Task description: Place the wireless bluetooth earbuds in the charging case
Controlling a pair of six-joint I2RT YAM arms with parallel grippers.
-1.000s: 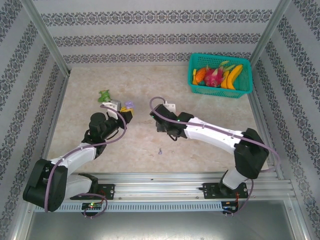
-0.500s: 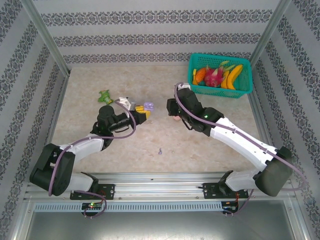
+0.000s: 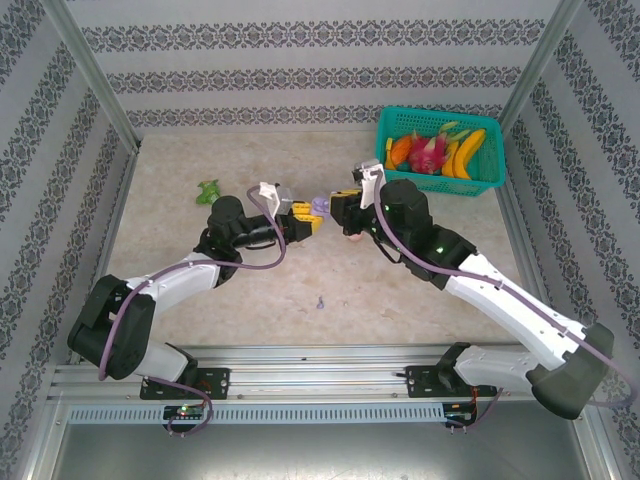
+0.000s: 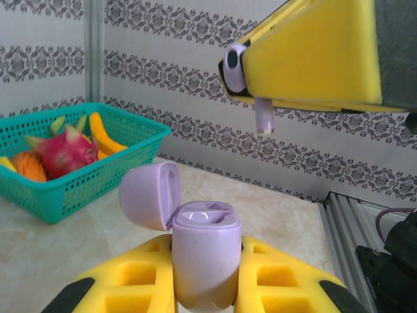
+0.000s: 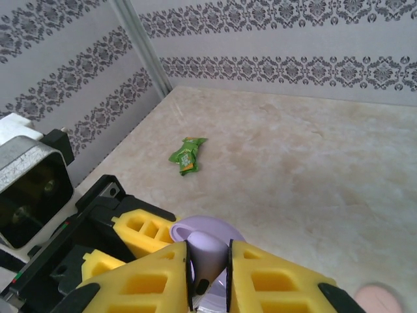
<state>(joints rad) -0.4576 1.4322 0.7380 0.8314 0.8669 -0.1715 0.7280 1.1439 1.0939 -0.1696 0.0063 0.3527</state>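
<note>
Marbled tabletop (image 3: 170,200) from above: since a second ago the left arm has swung inward and the right has risen, so the left gripper (image 3: 305,222), clamped on the open purple charging case (image 3: 319,206), now meets the right gripper (image 3: 343,199). From the left wrist, the case's sockets face up and a purple earbud (image 4: 259,107), pinched by the right fingers, hangs just above them, stem down and not yet seated. From the right wrist, it seems to sit roughly over the case, though alignment is hard to judge.

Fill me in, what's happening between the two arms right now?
The left gripper holds a purple charging case upright with its lid flipped open. The right gripper is shut on a purple earbud, stem pointing down, hanging above the case and slightly off to one side. The earbud is not yet in a slot.
</note>
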